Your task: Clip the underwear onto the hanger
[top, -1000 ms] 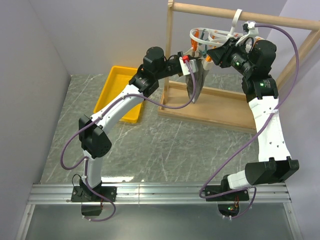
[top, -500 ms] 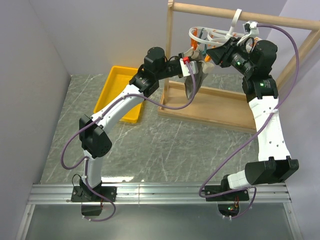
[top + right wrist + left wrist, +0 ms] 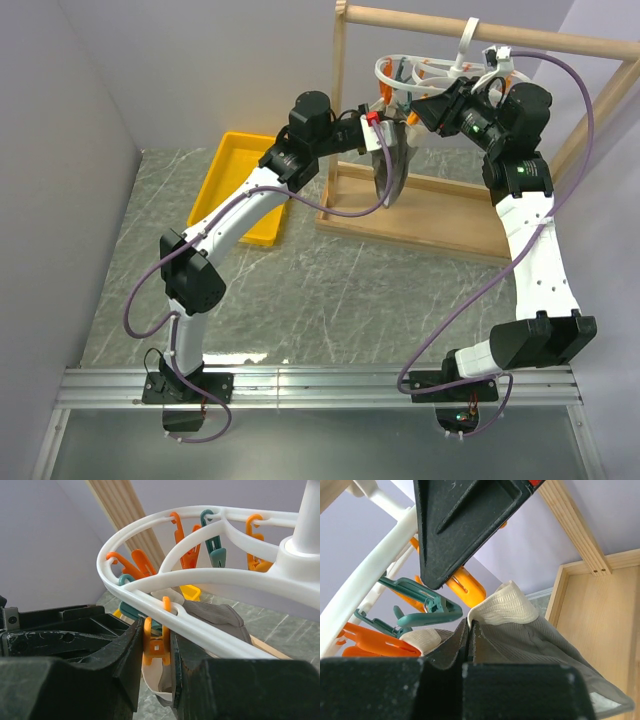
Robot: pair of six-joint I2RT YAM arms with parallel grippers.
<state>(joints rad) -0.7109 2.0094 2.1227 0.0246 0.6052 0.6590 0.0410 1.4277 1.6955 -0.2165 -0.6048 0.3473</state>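
The white oval hanger (image 3: pixel 420 72) hangs by its hook from the wooden rack's top bar, with orange and teal clothespins below its ring (image 3: pixel 165 587). My left gripper (image 3: pixel 383 128) is shut on the beige waistband of the grey-taupe underwear (image 3: pixel 390 165), which hangs down under the hanger; the waistband (image 3: pixel 504 607) shows just past the closed fingers (image 3: pixel 468 645). My right gripper (image 3: pixel 425 108) is shut on an orange clothespin (image 3: pixel 157 642), squeezing it between both fingers right above the waistband (image 3: pixel 157 677).
The wooden rack frame (image 3: pixel 420 215) stands at the back right, its post (image 3: pixel 340 100) close to my left wrist. A yellow tray (image 3: pixel 245 185) lies at the back left. Grey walls close in the left and far sides.
The right gripper has barely moved, and the hanger ring looks almost the same. The left gripper still holds the underwear in the same spot.
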